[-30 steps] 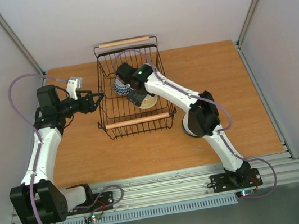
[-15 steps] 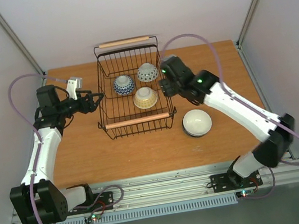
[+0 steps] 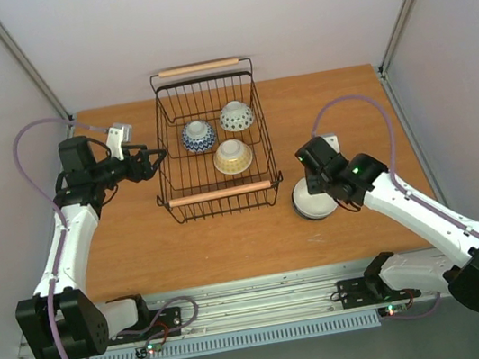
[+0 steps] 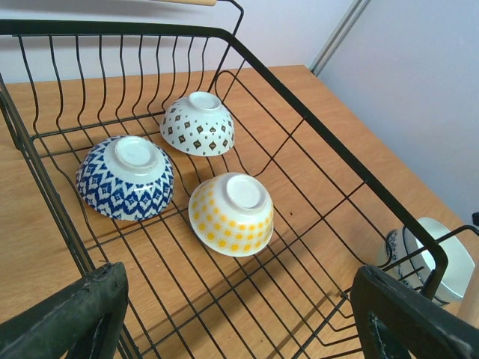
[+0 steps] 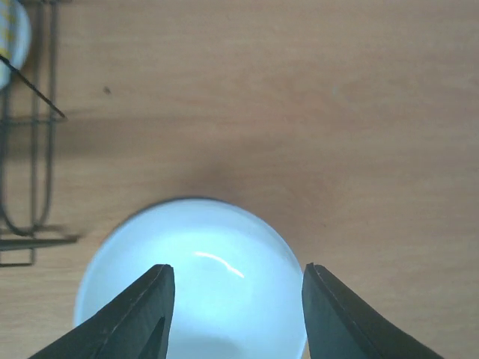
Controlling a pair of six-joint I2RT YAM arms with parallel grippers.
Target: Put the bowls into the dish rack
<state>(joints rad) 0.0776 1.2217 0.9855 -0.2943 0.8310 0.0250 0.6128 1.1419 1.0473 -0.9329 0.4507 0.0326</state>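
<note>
top external, listed near to far.

1. table: wooden top; both arm bases are bolted at its near edge.
2. pale bowl: upright on top of a stack of nested bowls, just beside the near right corner of the dish rack and outside it. plain pale inside, not loaded.
3. right gripper: directly over the pale bowl, pointing down. right wrist view shows both fingers spread apart over the bowl's hollow, gripping nothing. whether they touch the rim cannot be told.
4. dish rack: black wire basket at mid table, long axis running away from the arms. one wooden bar handle on its near end, a second handle on its far end.
5. left gripper: level, at the rack's left wall. left wrist view shows its fingers set wide apart, nothing clasped. contact with the wire cannot be told.
6. yellow-dotted bowl: inside the rack, upside down, nearest of the three.
7. blue-patterned bowl: inside the rack, upside down, left of centre.
8. diamond-patterned bowl: inside the rack, upside down, farthest back, just beside the blue-patterned bowl.
</note>
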